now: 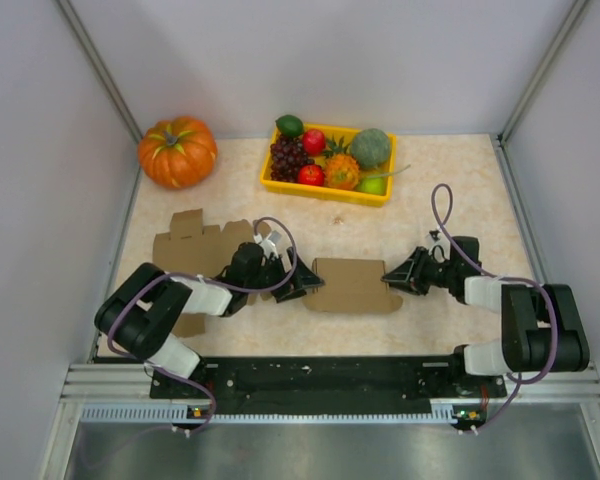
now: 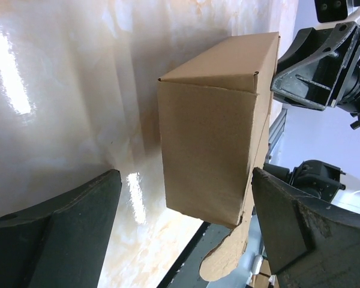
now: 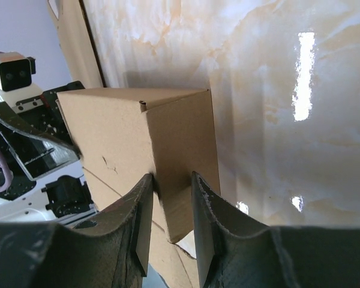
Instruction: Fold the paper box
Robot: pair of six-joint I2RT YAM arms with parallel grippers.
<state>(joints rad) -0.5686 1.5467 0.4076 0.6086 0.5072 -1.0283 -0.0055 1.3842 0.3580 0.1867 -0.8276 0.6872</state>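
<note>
Just on the near side of the yellow tray (image 1: 325, 192), mid-table: paper box (image 1: 352, 285), lying on its side with its long axis running left-right. The body looks squared up. One rounded tuck flap hangs loose at the low end in the left wrist view.

Left gripper (image 1: 308, 286), near-left of the tray: jaws wide, a finger (image 2: 66, 222) on either side of the box's left end, no contact visible.
Right gripper (image 1: 392, 276), near-right of the tray: jaws narrow, the box's end corner between the fingertips (image 3: 141, 222). Can't tell if it's actually biting.

Handling, my read: thin card, very light and hollow. It's stiff along the panels and hinges at the creases, and it will dent if squeezed mid-panel. The glossy tabletop means it will skate when pushed from one side only. Pinch at flaps or corner edges and brace the opposite end.

Room: a bare strip of tabletop separates the box from the tray, enough to swing a flap. A flat cardboard blank (image 1: 195, 240) lies near-left of the tray, partly under the left arm, so don't drag it along. The pumpkin (image 1: 178, 150) sits left of the tray, well apart from the box. The enclosure walls limit elbow swing on both sides.
</note>
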